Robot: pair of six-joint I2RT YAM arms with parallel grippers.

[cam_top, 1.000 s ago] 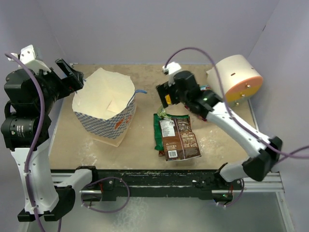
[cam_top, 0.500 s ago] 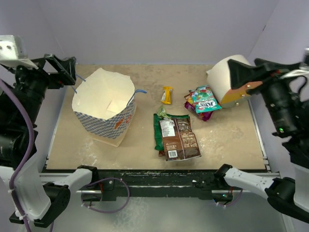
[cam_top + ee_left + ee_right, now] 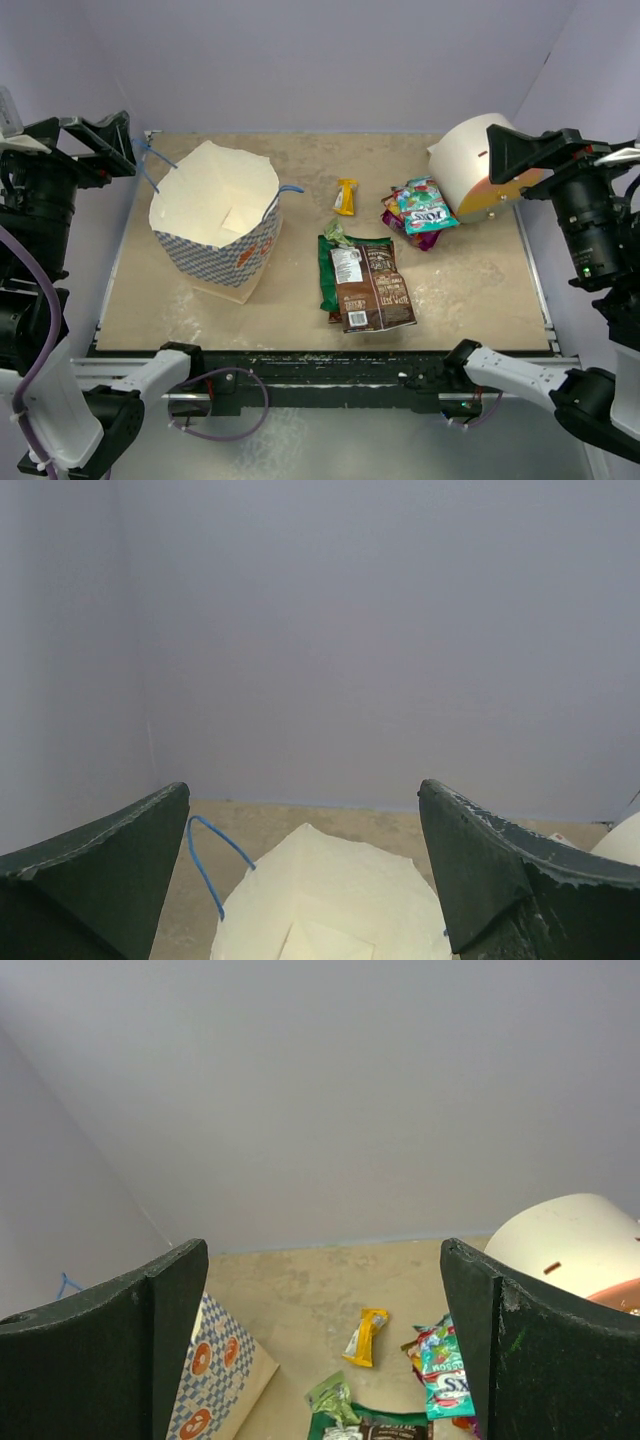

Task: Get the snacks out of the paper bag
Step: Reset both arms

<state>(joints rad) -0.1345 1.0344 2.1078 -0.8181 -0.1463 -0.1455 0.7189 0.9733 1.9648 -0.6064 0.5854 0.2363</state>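
The paper bag stands open at the table's left, and only cream paper shows inside it. It also shows in the left wrist view and the right wrist view. A green-and-brown chip bag lies flat mid-table. A small yellow bar and teal, pink and purple candy bags lie behind it. My left gripper is open and empty, raised left of the bag. My right gripper is open and empty, raised at the far right. The red chip bag is not in view.
A cream cylinder with an orange face lies at the back right, next to the candy bags. The bag's thin blue string handles stick out at its rim. Purple walls close the table on three sides.
My right arm has pulled up and back to the right from the yellow bar, which now lies on the table. My left arm has drawn back left and up from the bag's rim.
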